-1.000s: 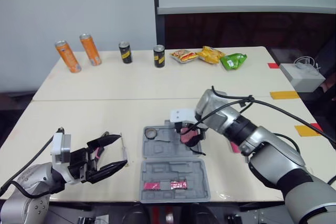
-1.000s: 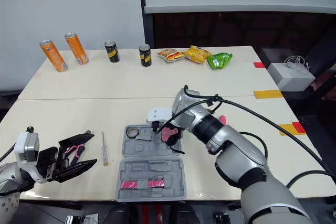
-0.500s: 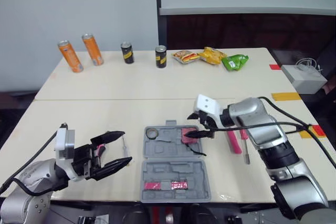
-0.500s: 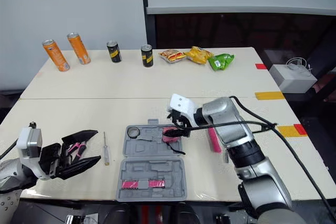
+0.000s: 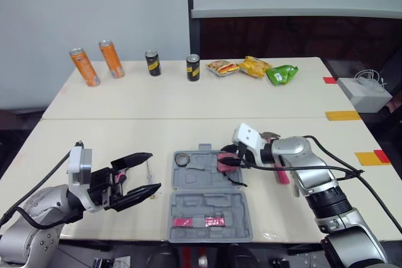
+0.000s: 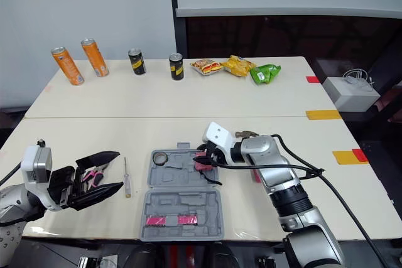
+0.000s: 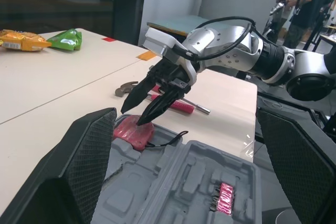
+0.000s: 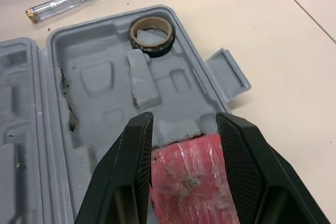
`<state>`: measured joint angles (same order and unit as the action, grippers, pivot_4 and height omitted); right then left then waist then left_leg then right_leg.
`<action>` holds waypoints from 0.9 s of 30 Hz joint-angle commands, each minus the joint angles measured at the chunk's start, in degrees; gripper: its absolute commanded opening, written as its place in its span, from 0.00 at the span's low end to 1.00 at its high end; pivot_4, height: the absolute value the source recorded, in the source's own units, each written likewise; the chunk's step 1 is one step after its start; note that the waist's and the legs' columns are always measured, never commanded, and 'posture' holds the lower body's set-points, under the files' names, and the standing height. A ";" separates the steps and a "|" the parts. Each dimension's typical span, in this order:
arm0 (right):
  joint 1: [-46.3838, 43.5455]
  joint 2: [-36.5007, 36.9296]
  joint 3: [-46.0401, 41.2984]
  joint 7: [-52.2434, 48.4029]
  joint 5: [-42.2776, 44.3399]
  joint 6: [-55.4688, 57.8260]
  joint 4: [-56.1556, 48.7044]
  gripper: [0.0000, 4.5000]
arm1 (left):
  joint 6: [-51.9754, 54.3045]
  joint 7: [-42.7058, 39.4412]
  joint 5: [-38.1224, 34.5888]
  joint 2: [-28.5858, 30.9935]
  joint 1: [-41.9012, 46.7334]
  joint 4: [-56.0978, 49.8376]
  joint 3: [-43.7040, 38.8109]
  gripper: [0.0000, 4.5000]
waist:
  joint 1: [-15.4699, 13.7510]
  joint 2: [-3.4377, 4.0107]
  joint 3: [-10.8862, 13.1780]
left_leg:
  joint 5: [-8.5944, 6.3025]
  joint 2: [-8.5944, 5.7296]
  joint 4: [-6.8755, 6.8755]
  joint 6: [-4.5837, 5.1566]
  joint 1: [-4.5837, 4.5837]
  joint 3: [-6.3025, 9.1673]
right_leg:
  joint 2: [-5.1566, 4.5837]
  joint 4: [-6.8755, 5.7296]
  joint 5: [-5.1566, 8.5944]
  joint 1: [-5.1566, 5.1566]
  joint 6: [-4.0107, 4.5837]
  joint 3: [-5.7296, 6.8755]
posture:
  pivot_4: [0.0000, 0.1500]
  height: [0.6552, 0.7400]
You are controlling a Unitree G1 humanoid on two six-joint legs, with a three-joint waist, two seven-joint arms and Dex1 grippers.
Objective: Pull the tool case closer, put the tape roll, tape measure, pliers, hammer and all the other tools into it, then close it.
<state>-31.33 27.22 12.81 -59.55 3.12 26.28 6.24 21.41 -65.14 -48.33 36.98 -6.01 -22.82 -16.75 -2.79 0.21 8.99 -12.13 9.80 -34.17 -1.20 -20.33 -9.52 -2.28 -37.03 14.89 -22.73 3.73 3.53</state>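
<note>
right gripper (image 8: 185,116): fingers closed on the pink tape measure, tips either side of it
tape measure: lies in the far half of the open tool case (image 5: 207,202), near its right edge, black cord trailing from it
tape roll (image 8: 152,35): in the far left corner of that same half
hammer (image 7: 176,104): pink handle, on the table (image 5: 157,123) just right of the right gripper, outside the case
screwdriver (image 6: 125,177): on the table between the case and the left gripper
left gripper (image 5: 154,170): fingers spread wide, empty, hovering left of the case
pliers (image 6: 93,176): pink handles, on the table behind the left fingers
</note>
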 commanded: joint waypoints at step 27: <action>12.64 -11.19 -11.60 15.70 8.11 -27.06 18.15 0.44 | -3.86 1.49 1.86 -2.81 -2.82 3.75 -1.06 1.00 | -0.10 -0.45 -1.57 | -0.86 0.19 0.17 -0.86 1.79 -0.06 | 0.23 0.77 0.45 2.00 -0.01 -0.07 | 1.00 1.00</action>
<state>-19.01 15.59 3.93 -44.23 9.40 -0.22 25.49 19.17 -63.48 -46.55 34.78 -8.82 -19.42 -16.81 -2.89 -0.24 7.42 -12.99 9.96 -34.00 -2.05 -18.63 -9.60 -2.08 -36.27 15.32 -20.84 3.71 3.42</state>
